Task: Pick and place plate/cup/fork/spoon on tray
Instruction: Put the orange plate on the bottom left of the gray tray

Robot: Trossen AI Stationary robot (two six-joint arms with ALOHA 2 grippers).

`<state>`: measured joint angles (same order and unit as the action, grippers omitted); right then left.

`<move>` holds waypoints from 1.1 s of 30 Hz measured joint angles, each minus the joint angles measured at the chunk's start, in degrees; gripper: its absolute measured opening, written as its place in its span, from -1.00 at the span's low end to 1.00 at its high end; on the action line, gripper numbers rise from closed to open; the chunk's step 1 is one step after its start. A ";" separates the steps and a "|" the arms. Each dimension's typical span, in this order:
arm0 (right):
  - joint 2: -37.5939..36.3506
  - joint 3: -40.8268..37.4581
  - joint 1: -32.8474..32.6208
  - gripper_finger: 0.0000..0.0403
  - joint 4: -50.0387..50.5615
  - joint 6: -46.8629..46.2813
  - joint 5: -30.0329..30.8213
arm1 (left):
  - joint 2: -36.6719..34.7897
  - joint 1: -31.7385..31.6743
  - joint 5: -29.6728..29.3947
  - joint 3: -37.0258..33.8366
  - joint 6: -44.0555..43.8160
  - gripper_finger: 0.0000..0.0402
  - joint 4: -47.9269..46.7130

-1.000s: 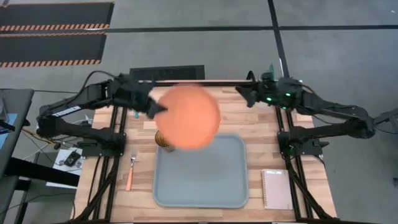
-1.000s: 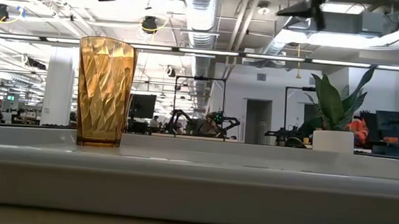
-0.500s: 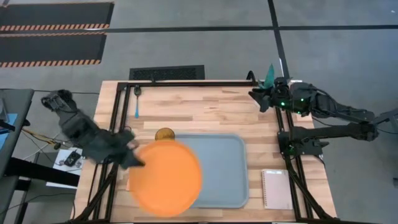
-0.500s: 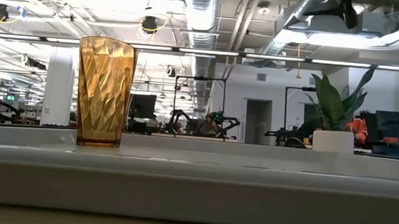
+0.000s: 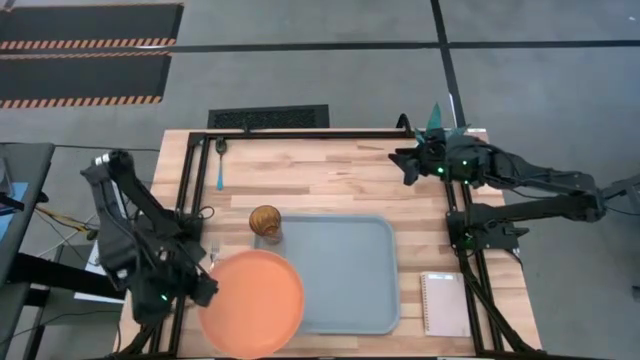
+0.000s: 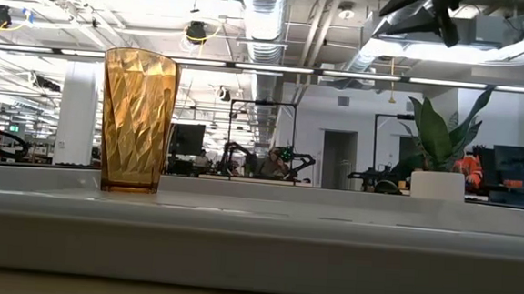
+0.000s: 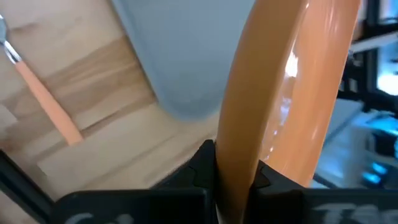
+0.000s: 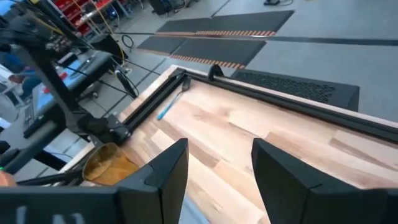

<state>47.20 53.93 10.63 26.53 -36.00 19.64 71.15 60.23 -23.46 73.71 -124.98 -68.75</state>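
Note:
The orange plate (image 5: 250, 303) is level over the near-left corner of the grey-blue tray (image 5: 345, 272). My left gripper (image 5: 205, 290) is shut on the plate's left edge. The amber cup (image 5: 266, 222) stands upright at the tray's far-left corner and also shows in the low view (image 6: 137, 121). The blue-handled spoon (image 5: 219, 165) lies at the far left of the table. The orange-handled fork (image 7: 46, 102) lies left of the tray, partly hidden by my left arm. My right gripper (image 5: 405, 165) is open and empty, held high over the far right. My left gripper pinches the plate's rim (image 7: 233, 165) between its two fingers, on the side toward the table's left edge. The fingers (image 7: 199, 168) come in steeply from above. The plate sits flat, face up; it hangs above the tray.
A small pink notebook (image 5: 445, 303) lies at the near right of the tray. A white pot with a green plant (image 6: 438, 181) stands at the far right corner. Bare wood (image 5: 330, 185) lies between the tray and the far edge.
My left gripper has swung the plate from high over the far middle of the table toward the near-left corner and down. The plate has stayed level and now lies over the tray's near-left corner. The cup, fork, spoon and tray have kept their places.

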 joint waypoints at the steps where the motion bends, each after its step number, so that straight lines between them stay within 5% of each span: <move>1: 0.22 0.00 0.00 -0.01 -0.23 -0.01 0.00 | 1.09 -0.04 0.06 0.00 -0.05 -0.98 -0.44; 8: 0.57 0.00 0.00 -0.05 -2.77 0.01 -0.01 | 3.33 -0.02 1.62 -4.91 -5.39 -0.98 -2.58; 28: 0.48 0.00 0.00 -0.06 -3.25 -0.14 -0.02 | -1.63 -9.24 0.54 -36.18 5.31 -0.97 44.58; 33: 0.48 0.00 0.00 -0.06 -3.25 -0.11 -0.02 | -1.65 -11.82 0.27 -39.47 5.01 -0.97 46.38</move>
<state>47.68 53.93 10.63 23.29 -36.12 19.62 69.49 48.41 -23.20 34.24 -119.97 -22.38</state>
